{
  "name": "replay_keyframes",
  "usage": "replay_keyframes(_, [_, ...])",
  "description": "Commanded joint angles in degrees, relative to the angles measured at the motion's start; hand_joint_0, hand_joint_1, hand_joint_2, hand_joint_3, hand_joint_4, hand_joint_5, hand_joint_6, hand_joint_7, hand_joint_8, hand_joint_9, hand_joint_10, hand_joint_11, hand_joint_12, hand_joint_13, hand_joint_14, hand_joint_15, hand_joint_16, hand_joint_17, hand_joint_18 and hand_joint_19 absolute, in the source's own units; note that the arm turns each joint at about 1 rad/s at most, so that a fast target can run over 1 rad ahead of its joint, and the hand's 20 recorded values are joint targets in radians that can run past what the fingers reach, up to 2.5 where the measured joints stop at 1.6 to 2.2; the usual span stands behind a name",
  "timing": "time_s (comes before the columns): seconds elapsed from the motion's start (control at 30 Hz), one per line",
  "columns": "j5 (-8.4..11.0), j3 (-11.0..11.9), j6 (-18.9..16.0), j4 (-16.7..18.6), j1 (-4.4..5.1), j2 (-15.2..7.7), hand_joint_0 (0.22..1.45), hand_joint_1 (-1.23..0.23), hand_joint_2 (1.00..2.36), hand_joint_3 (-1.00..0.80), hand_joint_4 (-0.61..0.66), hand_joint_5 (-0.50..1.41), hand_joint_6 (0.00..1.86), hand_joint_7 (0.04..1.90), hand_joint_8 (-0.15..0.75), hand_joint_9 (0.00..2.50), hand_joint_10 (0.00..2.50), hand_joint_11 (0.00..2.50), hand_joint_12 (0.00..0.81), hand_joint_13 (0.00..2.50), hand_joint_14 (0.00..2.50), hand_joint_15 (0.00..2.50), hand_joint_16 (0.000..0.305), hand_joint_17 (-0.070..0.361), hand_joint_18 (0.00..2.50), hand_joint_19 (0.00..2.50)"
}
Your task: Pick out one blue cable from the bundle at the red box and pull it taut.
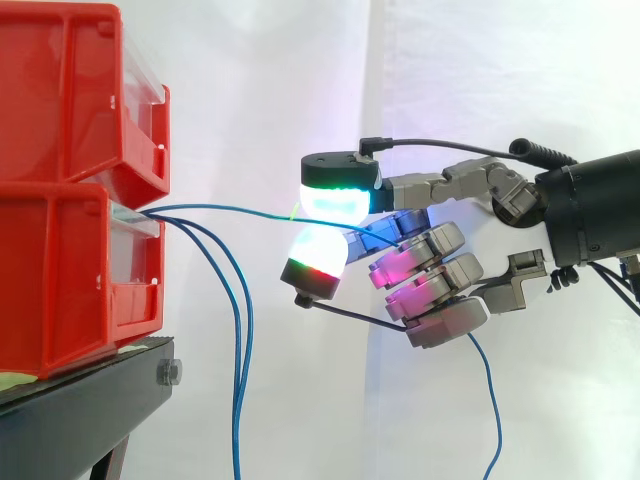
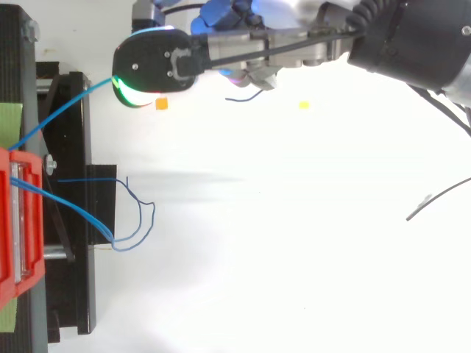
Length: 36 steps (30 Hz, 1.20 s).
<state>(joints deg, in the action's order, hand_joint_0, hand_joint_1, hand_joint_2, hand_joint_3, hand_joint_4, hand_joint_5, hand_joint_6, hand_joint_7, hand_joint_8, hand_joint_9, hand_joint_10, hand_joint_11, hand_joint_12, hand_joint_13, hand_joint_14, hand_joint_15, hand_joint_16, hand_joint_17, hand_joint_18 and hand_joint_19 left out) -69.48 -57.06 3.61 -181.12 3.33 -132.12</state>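
Blue cable (image 1: 230, 209) runs almost straight from the lower red box (image 1: 60, 280) to the robot hand (image 1: 440, 255), pinched, it seems, between two glowing fingertips (image 1: 340, 200). Two other blue cables (image 1: 239, 360) hang loose beside the black stand (image 1: 90, 400).

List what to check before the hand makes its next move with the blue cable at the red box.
1. Grip: ok. The hand pinches the blue cable between its glowing fingertips.
2. Single cable: ok. The two other blue cables hang loose from the red box, apart from the hand.
3. Tautness: not ok. The held cable bows slightly between box and hand.
4. Anchoring inside the box: cannot tell, since the cable's end there is hidden.
5. Free tail: ok. It hangs below the hand, touching nothing.
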Motion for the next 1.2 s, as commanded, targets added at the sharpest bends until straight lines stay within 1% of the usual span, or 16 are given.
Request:
replay_keyframes(0.0, [-0.05,0.02,0.17,0.06,0.37,-0.07,0.56,-0.62,1.02,-0.15,0.09,-0.16,0.88,1.06,0.242,0.90,2.50,1.38,0.313,0.88,2.50,1.33,0.035,0.079,1.24,1.72])
replay_keyframes(0.13, [-0.13,0.02,0.25,0.06,0.63,-0.07,0.56,-0.63,1.02,-0.13,0.09,-0.16,0.89,1.04,0.240,0.88,2.50,1.33,0.312,0.88,2.50,1.32,0.036,0.081,1.23,1.72])
replay_keyframes(0.17, [-0.05,-0.07,0.25,-0.03,0.81,-0.07,0.56,-0.63,1.02,-0.13,0.08,-0.16,0.89,1.04,0.240,0.88,2.50,1.35,0.314,0.88,2.50,1.32,0.035,0.079,1.23,1.71])
replay_keyframes(0.4, [0.04,0.02,0.25,0.06,1.25,0.02,0.57,-0.66,1.03,-0.10,0.06,-0.17,0.90,1.02,0.243,0.82,2.50,1.35,0.323,0.86,2.50,1.32,0.035,0.080,1.21,1.70])
replay_keyframes(0.53, [0.48,0.02,0.25,-0.03,1.95,0.02,0.58,-0.67,1.03,-0.10,0.05,-0.18,0.91,1.00,0.270,0.79,2.50,1.34,0.324,0.84,2.50,1.34,0.036,0.082,1.19,1.71])
replay_keyframes(0.6, [1.01,0.02,0.17,-0.11,2.21,0.02,0.58,-0.69,1.03,-0.11,0.04,-0.19,0.92,0.98,0.265,0.76,2.50,1.33,0.321,0.83,2.50,1.32,0.036,0.081,1.18,1.70])
replay_keyframes(0.7, [1.18,0.02,0.08,-0.20,2.48,-0.07,0.59,-0.70,1.03,-0.12,0.03,-0.19,0.92,0.96,0.261,0.71,2.50,1.30,0.323,0.82,2.50,1.33,0.036,0.081,1.17,1.72])
replay_keyframes(0.9, [1.18,0.02,-0.45,-0.20,3.09,0.02,0.60,-0.72,1.02,-0.21,0.06,-0.19,0.92,0.93,0.263,0.73,2.50,1.24,0.315,0.82,2.50,1.28,0.037,0.083,1.16,1.70])
replay_keyframes(0.93, [1.18,0.02,-0.54,-0.20,3.18,0.02,0.60,-0.72,1.02,-0.22,0.06,-0.19,0.92,0.94,0.267,0.73,2.50,1.26,0.315,0.82,2.50,1.29,0.036,0.081,1.16,1.71])
replay_keyframes(1.07, [1.18,0.02,-0.54,-0.64,3.71,0.02,0.60,-0.68,1.02,-0.29,0.09,-0.19,0.92,0.95,0.272,0.79,2.50,1.28,0.315,0.85,2.50,1.29,0.036,0.081,1.17,1.69])
replay_keyframes(1.17, [1.18,0.02,-0.54,-0.64,3.79,-0.07,0.60,-0.66,1.02,-0.33,0.10,-0.18,0.92,0.96,0.273,0.80,2.50,1.30,0.318,0.87,2.50,1.30,0.036,0.080,1.18,1.69])
